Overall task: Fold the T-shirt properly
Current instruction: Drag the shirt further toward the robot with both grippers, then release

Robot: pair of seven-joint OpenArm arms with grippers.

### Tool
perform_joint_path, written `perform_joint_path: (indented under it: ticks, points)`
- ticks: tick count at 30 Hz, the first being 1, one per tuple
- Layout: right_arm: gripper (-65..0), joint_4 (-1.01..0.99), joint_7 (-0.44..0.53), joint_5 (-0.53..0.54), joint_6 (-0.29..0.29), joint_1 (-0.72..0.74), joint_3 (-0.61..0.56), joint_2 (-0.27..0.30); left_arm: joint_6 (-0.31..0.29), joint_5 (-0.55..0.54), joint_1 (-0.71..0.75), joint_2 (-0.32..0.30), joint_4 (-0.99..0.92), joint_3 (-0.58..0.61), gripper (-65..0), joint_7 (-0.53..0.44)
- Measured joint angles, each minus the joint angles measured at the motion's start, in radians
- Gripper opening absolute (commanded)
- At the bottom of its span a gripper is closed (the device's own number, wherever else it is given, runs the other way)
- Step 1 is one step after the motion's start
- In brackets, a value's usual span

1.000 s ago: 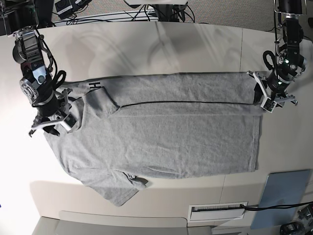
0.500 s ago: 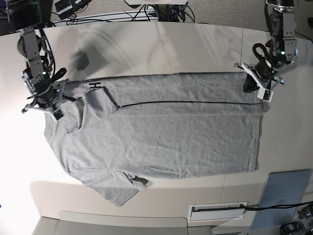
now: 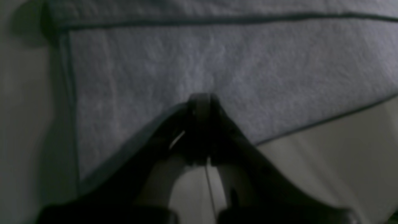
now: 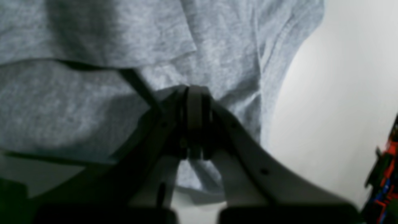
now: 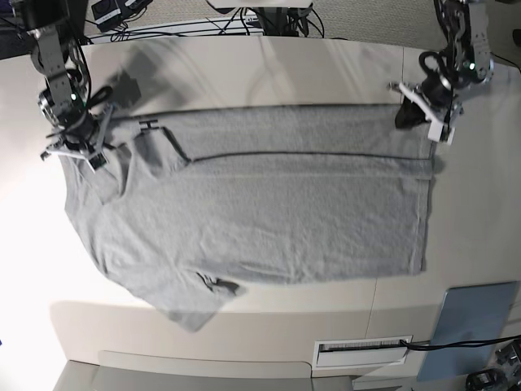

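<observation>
The heather-grey T-shirt (image 5: 277,212) lies spread across the table, its far long edge folded over along a dark line. A bit of black lettering (image 5: 149,125) shows near the far left corner. My left gripper (image 5: 417,114) is at the shirt's far right corner, shut on the cloth. In the left wrist view its closed fingertips (image 3: 202,99) sit against the T-shirt (image 3: 217,62). My right gripper (image 5: 77,153) is shut on the shirt's far left shoulder area. In the right wrist view its tips (image 4: 194,93) are pressed together in the creased T-shirt (image 4: 93,109).
A flat blue-grey pad (image 5: 472,326) lies at the near right corner. A white slotted strip (image 5: 362,350) sits at the near edge. Cables (image 5: 244,20) run behind the pale table (image 5: 285,73). A loose sleeve (image 5: 191,305) points toward the near edge.
Both grippers went from open to shut at the shirt's far corners, then moved toward the table's far side. The whole shirt slid that way with them.
</observation>
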Motion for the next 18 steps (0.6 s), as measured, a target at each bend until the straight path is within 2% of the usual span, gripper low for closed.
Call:
perform_joint_path:
  ticks: [3, 13, 18]
  points:
    - [-65.0, 0.053, -0.032, -0.016, -0.025, -0.084, 0.011, 0.028, -0.07, -0.048, 0.094, 0.002, 0.027, -0.042, -65.0, 0.01]
    - [-65.0, 0.232, -0.078, -0.016, -0.015, -0.395, 0.164, 0.039, -0.114, -0.092, 0.262, -0.003, 0.059, -0.089, -65.0, 0.004]
    - [-65.0, 0.251, -0.062, -0.03, -0.008, -0.433, 0.193, 0.024, -0.121, -0.09, 0.304, -0.002, 0.092, -0.089, -65.0, -0.003]
